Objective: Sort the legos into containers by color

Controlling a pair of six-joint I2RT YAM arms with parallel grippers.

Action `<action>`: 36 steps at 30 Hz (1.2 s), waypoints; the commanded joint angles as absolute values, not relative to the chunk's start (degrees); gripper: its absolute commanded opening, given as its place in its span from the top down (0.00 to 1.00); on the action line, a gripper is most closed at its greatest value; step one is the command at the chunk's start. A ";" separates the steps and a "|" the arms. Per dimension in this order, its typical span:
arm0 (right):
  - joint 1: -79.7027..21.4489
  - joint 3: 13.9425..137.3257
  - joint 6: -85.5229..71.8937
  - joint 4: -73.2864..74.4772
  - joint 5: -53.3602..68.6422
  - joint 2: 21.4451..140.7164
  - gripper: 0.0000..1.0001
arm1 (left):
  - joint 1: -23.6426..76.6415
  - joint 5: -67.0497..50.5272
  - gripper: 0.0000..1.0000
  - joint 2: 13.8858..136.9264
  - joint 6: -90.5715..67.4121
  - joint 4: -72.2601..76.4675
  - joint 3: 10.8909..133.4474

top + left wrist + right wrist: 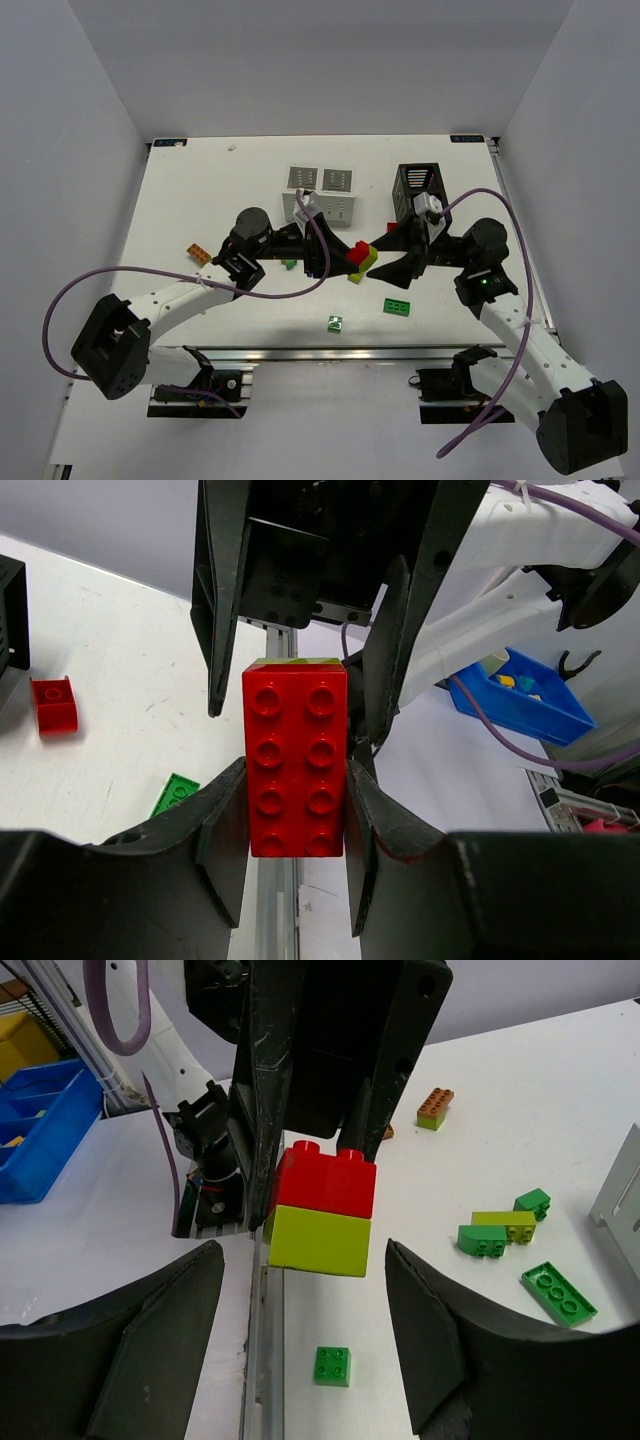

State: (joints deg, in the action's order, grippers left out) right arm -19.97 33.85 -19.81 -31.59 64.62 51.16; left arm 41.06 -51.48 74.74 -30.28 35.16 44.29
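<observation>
My left gripper [340, 255] is shut on a red lego [353, 250] with a yellow-green lego [363, 266] stuck under it, held above the table's middle. In the left wrist view the red lego [296, 760] sits clamped between both fingers. My right gripper [388, 258] faces it, open. In the right wrist view its jaws stand apart on either side of the yellow-green lego [320, 1240] and red lego [328, 1182], touching neither. The white container [322, 192] and the black container [420, 188] stand behind.
Loose on the table are a dark green plate [399, 307], a small green brick [336, 323], an orange brick [198, 254] and green pieces [480, 1240]. A small red brick [53, 704] lies near the black box. A blue bin [515, 695] sits off the table.
</observation>
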 commanded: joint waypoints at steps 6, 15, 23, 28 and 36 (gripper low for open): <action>-20.21 33.14 -21.53 -36.56 63.90 51.24 0.35 | 41.66 -51.86 1.00 74.88 -29.27 35.42 44.21; -20.30 33.05 -22.50 -39.73 65.74 53.17 0.80 | 41.84 -51.77 1.00 74.97 -28.48 34.37 44.38; -19.78 33.31 -15.21 -32.61 66.09 51.24 0.98 | 41.40 -51.07 1.00 70.67 -22.95 29.19 45.09; -17.23 33.22 -15.12 -32.17 66.88 50.80 1.00 | 40.43 -50.45 1.00 68.29 -22.68 29.36 44.83; -13.81 36.03 -8.18 -23.30 65.21 51.68 1.00 | 38.67 -47.99 1.00 65.13 -22.33 29.97 43.95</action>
